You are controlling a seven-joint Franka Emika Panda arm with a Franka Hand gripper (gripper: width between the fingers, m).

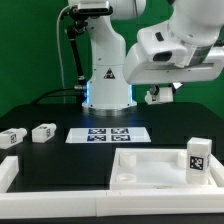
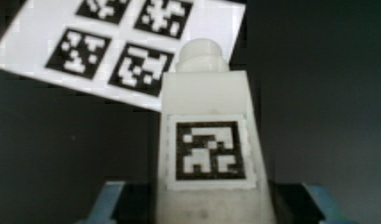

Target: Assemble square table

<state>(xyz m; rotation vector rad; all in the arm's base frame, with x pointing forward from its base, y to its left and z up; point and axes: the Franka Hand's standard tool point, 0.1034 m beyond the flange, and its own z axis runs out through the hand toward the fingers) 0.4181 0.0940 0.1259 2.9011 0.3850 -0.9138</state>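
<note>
Leg [image 2: 208, 110] white, rounded tip, square black tag.

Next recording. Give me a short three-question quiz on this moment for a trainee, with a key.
1. True or false: the end effector holds a leg up in the air.
2. How many loose legs lie at the exterior view's left? A) one B) two C) four
3. Which flat thing with printed tags lies between the robot base and the tabletop?
Key: 1 true; 2 B; 3 the marker board.
</note>
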